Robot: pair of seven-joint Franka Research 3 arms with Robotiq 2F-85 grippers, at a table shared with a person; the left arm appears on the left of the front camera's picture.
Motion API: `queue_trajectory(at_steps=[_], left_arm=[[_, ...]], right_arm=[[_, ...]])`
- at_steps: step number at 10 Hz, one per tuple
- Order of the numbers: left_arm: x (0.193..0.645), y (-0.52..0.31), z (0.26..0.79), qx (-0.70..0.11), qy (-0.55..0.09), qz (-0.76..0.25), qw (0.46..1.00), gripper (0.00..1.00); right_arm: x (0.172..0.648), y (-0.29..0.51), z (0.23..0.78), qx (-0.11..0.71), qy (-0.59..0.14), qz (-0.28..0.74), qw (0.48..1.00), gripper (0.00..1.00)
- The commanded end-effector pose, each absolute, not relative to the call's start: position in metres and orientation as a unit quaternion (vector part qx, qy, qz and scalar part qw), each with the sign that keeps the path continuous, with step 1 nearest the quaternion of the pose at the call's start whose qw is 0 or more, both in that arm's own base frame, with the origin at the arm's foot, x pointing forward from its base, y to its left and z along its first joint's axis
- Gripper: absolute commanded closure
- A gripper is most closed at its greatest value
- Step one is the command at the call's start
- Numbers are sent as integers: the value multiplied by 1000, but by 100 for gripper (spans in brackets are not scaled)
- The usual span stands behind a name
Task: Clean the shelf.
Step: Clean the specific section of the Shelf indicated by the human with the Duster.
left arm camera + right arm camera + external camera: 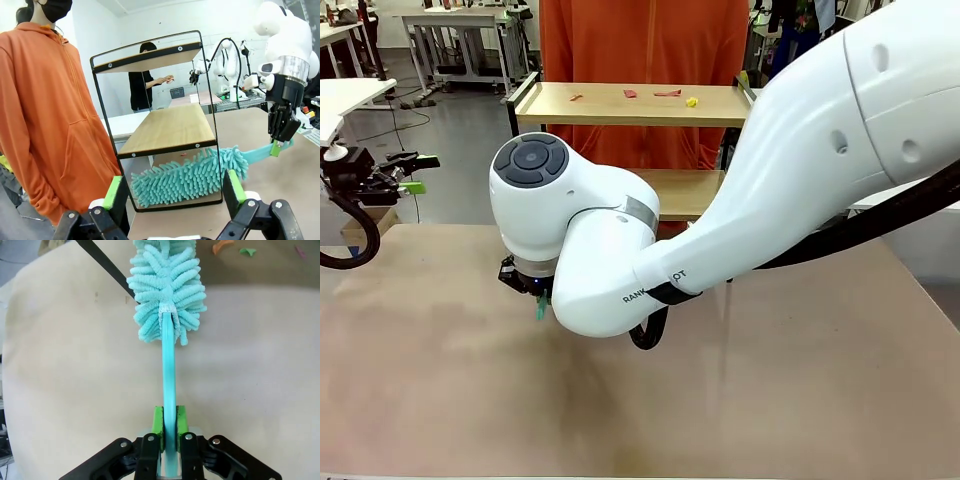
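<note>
Jaws at right clamp duster point(168, 365) by shelf point(170, 131).

Bright, even overhead lighting casts soft shadows on the table point(800, 400), while both wrist views bend at their edges.

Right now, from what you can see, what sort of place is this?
Probably a robotics lab: a white robot arm whose right gripper holds a teal fluffy duster, a small wood-and-black-metal shelf with scraps on top, and white workbenches behind.
</note>
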State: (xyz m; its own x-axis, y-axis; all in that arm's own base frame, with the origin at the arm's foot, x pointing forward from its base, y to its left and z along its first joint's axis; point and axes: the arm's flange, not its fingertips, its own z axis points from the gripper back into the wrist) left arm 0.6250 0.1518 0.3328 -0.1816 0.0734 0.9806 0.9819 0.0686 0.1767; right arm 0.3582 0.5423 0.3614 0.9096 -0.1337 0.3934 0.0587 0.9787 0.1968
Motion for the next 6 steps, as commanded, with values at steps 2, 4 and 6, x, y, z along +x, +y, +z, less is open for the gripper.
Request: queue_trajectory(at_steps=[2,4,6], left_arm=[[622,150,334,-451,-578,-513,447,0],[622,150,334,-451,-578,-513,447,0],[622,150,334,-451,-578,-513,447,0]], right_arm=[[365,540,363,94,-186,-53,977,87],[362,540,358,90,-194,-52,976,87],[362,540,358,90,-194,-52,976,87]])
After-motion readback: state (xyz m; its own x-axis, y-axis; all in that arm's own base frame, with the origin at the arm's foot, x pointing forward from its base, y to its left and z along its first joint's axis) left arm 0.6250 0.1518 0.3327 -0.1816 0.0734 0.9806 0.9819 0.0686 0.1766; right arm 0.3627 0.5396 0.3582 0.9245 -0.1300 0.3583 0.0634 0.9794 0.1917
